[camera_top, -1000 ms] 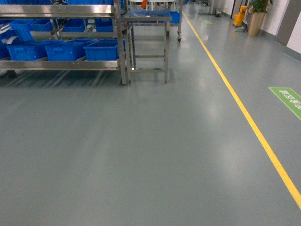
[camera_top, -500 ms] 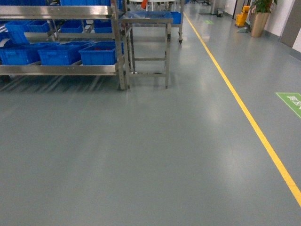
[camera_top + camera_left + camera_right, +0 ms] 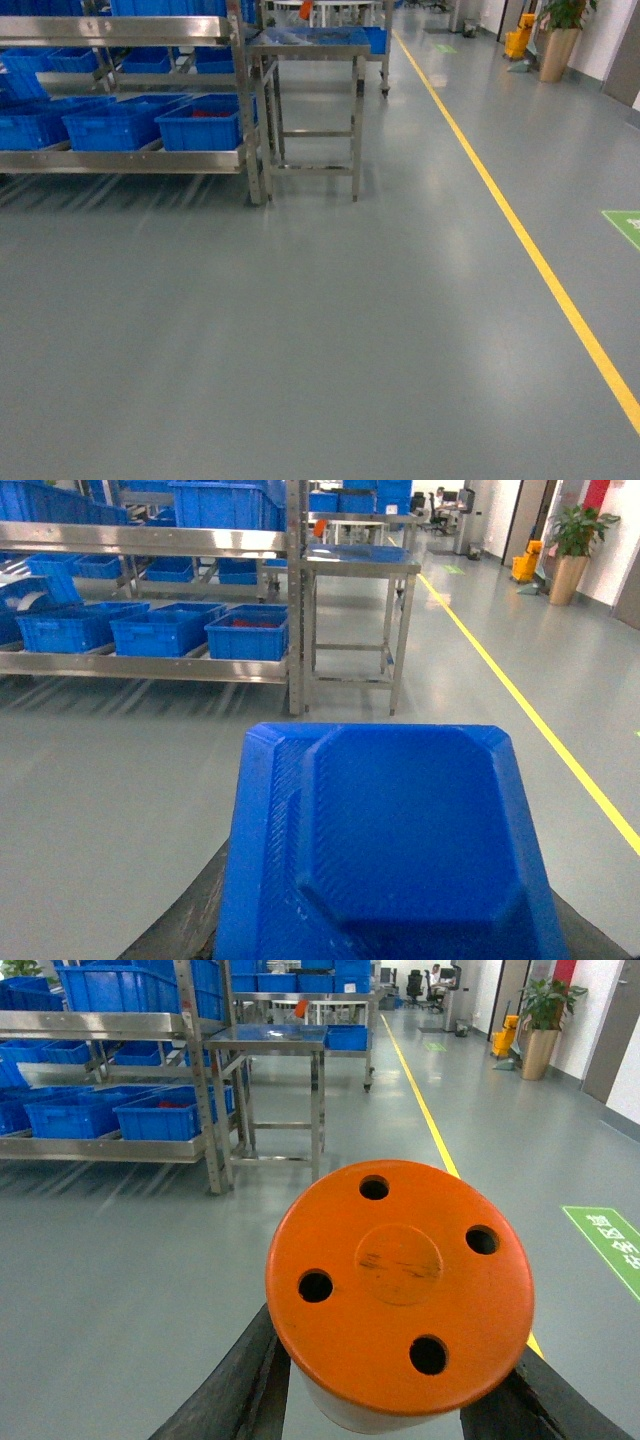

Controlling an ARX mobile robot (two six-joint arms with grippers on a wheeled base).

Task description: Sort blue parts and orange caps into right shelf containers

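My left gripper (image 3: 385, 935) is shut on a blue part (image 3: 390, 830), a flat moulded piece that fills the lower half of the left wrist view. The right gripper (image 3: 390, 1400) is shut on an orange cap (image 3: 400, 1280), a round disc with several holes over a white body, with dark fingers (image 3: 235, 1380) on either side. The right shelf containers (image 3: 198, 125) are bright blue crates in a row on a steel shelf's low tier, far left in the head view. The rightmost crate (image 3: 248, 635) holds something red. Neither gripper shows in the head view.
A steel table (image 3: 310, 45) stands against the shelf's right end. A yellow floor line (image 3: 530, 250) runs along the right, with a green floor mark (image 3: 625, 225) beyond it. A potted plant (image 3: 560, 35) and a yellow mop bucket (image 3: 518, 40) stand far back right.
The shelf and table have slid down and left in the head view and look nearer. The green floor mark has drifted toward the right edge.
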